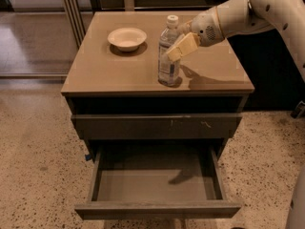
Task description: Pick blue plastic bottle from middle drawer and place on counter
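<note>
counter [95, 70] over open middle drawer [157, 187] | we see arm [238, 15] reaching in from right edge, slanting down-left | blue plastic bottle [167, 70] upright on counter, front-centre | gripper [177, 41] at its shoulder, fingers [184, 44] open
</note>
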Robot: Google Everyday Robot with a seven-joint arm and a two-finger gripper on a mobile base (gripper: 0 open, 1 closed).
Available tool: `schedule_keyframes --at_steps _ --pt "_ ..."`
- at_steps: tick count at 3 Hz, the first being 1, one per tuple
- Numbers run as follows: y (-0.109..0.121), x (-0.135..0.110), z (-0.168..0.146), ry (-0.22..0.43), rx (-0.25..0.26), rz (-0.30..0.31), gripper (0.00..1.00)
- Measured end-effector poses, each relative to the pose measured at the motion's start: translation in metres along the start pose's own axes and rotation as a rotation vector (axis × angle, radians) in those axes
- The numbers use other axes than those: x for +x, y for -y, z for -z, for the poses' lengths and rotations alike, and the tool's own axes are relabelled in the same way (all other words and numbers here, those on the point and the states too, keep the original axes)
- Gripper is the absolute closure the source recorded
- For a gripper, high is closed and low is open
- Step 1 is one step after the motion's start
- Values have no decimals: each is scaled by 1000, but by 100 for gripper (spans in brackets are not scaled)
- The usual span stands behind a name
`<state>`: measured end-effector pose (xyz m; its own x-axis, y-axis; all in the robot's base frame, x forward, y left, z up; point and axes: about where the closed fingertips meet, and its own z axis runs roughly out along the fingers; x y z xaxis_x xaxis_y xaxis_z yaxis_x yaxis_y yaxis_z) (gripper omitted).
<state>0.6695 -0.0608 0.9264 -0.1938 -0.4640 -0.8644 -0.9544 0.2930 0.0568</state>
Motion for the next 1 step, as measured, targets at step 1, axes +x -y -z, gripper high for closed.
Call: schedule_keyframes --at_steps 1 --pt "0 0 0 0 0 0 0"
